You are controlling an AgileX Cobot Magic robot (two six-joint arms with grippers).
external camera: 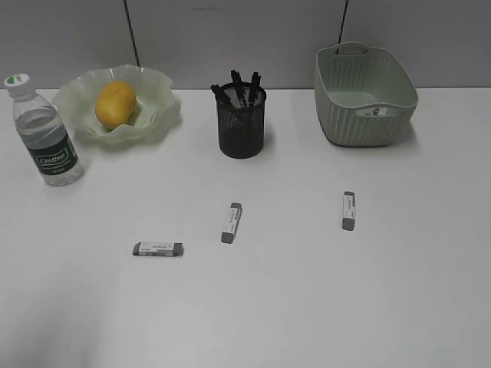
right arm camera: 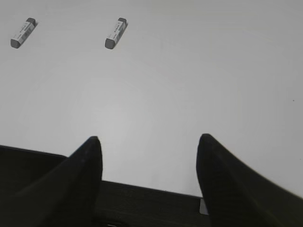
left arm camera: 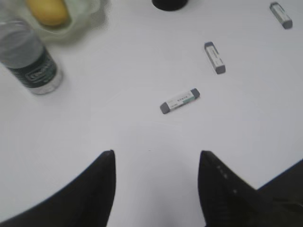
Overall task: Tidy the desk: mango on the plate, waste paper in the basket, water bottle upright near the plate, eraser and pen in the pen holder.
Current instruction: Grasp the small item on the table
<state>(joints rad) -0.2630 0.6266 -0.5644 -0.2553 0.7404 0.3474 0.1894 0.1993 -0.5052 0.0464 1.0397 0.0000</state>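
On the white tabletop (external camera: 307, 307), three grey-capped white block erasers remain: the left one (left arm camera: 180, 100) lies ahead and slightly right of the open, empty left gripper (left arm camera: 156, 161), long axis nearly crosswise. The middle eraser (external camera: 231, 222) and right eraser (right arm camera: 116, 33) lie roughly lengthwise, far ahead-left of the open, empty right gripper (right arm camera: 149, 144), so I judge the left arm is nearer its eraser.

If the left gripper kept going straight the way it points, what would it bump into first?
Probably the nearest eraser, lying on the desk ahead of the open left gripper; depth is unclear.
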